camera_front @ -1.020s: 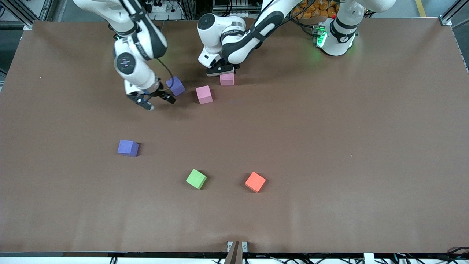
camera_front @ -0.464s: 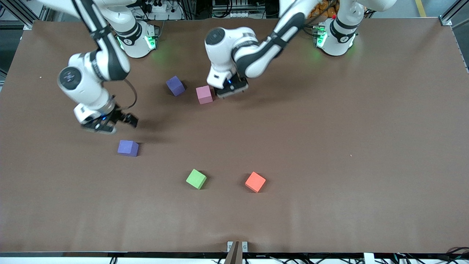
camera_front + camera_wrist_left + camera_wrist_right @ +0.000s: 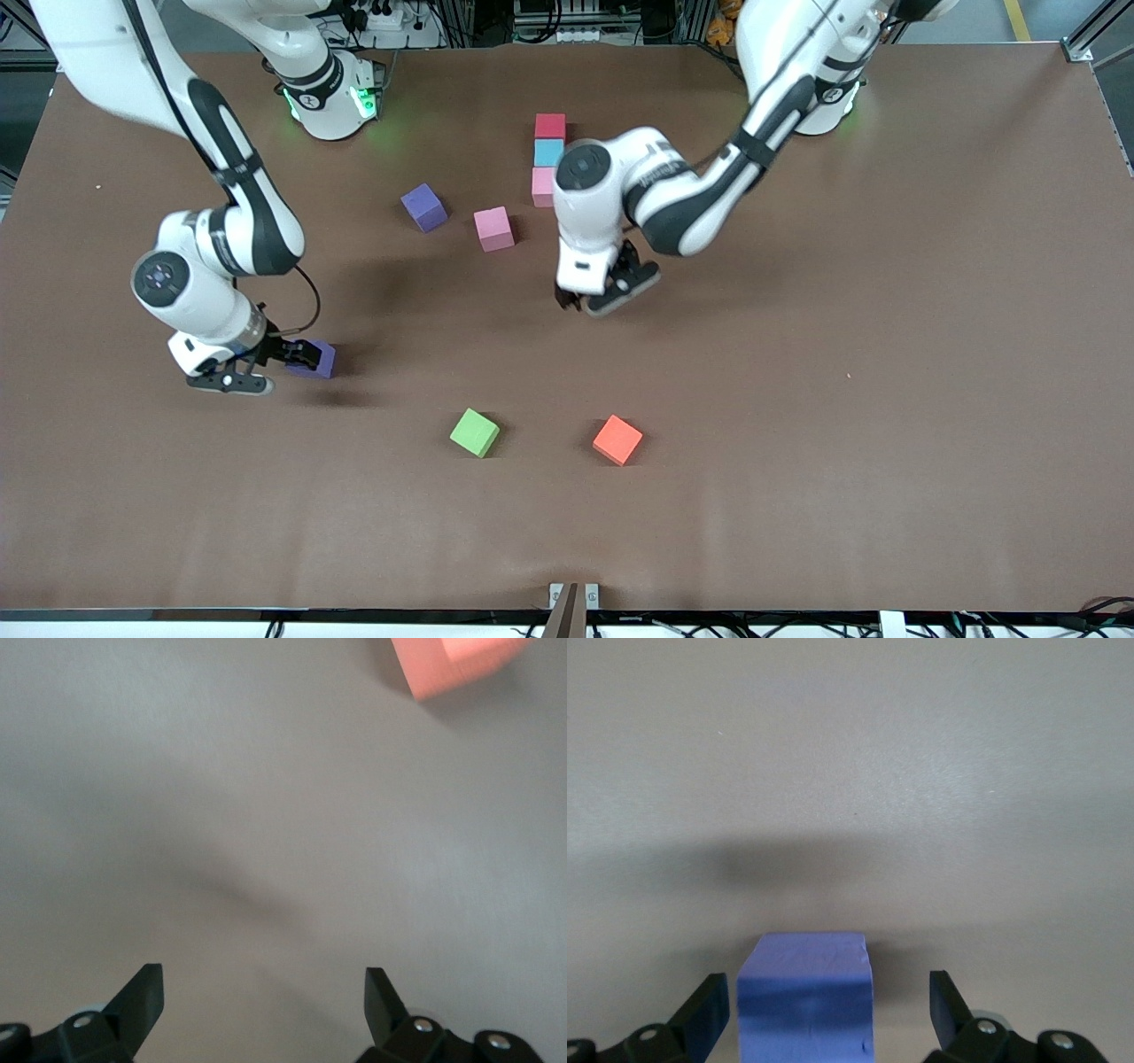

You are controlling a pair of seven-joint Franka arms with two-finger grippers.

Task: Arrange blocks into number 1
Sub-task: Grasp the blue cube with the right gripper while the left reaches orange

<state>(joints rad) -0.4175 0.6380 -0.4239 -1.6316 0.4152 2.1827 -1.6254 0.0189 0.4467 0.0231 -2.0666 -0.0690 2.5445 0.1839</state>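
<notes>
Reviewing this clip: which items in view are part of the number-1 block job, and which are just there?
Part of the job:
red block, light blue block and pink block, in a column
loose pink block
purple block
purple block between the right gripper's open fingers
green block
orange block
left gripper, open over bare table

Just there:
nothing else on the table

Wide brown table (image 3: 886,354), matte, lightly creased, lit evenly from above with soft shadows. Aluminium frame posts (image 3: 1094,31) at the corners by the arm bases. Cables and a power strip (image 3: 385,18) past that edge. Grey floor with a yellow stripe (image 3: 1017,18). Small metal bracket (image 3: 573,595) on the near edge.
</notes>
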